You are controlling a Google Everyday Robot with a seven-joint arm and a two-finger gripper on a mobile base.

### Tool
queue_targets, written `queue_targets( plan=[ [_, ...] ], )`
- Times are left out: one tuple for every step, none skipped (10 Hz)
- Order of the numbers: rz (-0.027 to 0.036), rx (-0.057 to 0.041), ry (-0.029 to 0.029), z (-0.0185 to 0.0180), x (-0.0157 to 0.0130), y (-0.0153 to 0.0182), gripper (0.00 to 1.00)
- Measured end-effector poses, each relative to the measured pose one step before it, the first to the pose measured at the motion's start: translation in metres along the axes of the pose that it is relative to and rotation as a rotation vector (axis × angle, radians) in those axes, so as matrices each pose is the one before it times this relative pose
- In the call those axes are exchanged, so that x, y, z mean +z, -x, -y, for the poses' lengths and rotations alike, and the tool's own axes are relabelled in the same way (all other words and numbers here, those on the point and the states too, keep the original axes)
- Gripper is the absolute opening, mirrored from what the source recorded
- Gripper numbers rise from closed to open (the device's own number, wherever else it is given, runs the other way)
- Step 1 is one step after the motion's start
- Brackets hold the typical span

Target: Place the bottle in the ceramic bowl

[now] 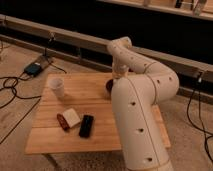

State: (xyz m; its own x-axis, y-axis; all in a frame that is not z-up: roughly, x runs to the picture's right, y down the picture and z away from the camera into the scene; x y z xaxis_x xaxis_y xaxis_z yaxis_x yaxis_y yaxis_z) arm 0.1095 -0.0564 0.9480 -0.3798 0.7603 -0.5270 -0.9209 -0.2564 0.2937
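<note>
The ceramic bowl (109, 85) is a small dark round shape on the far middle of the wooden table (95, 137). It is partly covered by my white arm. My gripper (118, 76) hangs down from the wrist just right of and above the bowl, at the table's far edge. The bottle does not show on its own; it is either hidden by the gripper and arm or inside the gripper, and I cannot tell which.
A white cup (56, 86) stands at the table's far left. A flat white block (73, 117), a small reddish-brown thing (62, 122) and a black device (86, 126) lie front left. My bulky arm (142, 115) covers the right side. Cables and a blue box (34, 68) lie on the floor at left.
</note>
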Motion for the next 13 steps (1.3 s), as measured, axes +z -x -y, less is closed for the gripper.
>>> queue_targets(
  plan=[
    [0.00641,-0.00562,-0.01054,0.00109,0.00419,0.00257,0.16],
    [0.01959,-0.01183,-0.00679,-0.00216,0.00507,0.00375,0.2],
    [0.01485,-0.00971,-0.00215,-0.00298,0.00303,0.00183,0.26],
    [0.0197,-0.02019,-0.00168,-0.00601,0.00265,-0.00003,0.38],
    [0.01257,-0.01051,0.00429,-0.00656,0.00092,-0.00204,0.48],
    [0.0126,-0.00748,0.00547,-0.00493,-0.00036,-0.00293,0.59],
    [0.00531,-0.00559,0.00534,-0.00384,0.00056,-0.00538,0.68],
    [0.00039,-0.00525,0.00773,-0.00361,0.00086,-0.0082,0.77],
    [-0.00331,-0.00339,0.00634,-0.00193,0.00138,-0.00889,0.8],
    [-0.00369,-0.00066,0.00409,-0.00035,0.00097,-0.00678,0.8],
    [-0.006,-0.00019,0.00263,0.0017,0.00244,-0.01005,0.8],
    [-0.00607,0.00351,-0.00247,0.00438,0.00194,-0.00859,0.8],
    [-0.0013,0.00212,-0.00224,0.00311,0.00073,-0.00385,0.8]
  ],
)
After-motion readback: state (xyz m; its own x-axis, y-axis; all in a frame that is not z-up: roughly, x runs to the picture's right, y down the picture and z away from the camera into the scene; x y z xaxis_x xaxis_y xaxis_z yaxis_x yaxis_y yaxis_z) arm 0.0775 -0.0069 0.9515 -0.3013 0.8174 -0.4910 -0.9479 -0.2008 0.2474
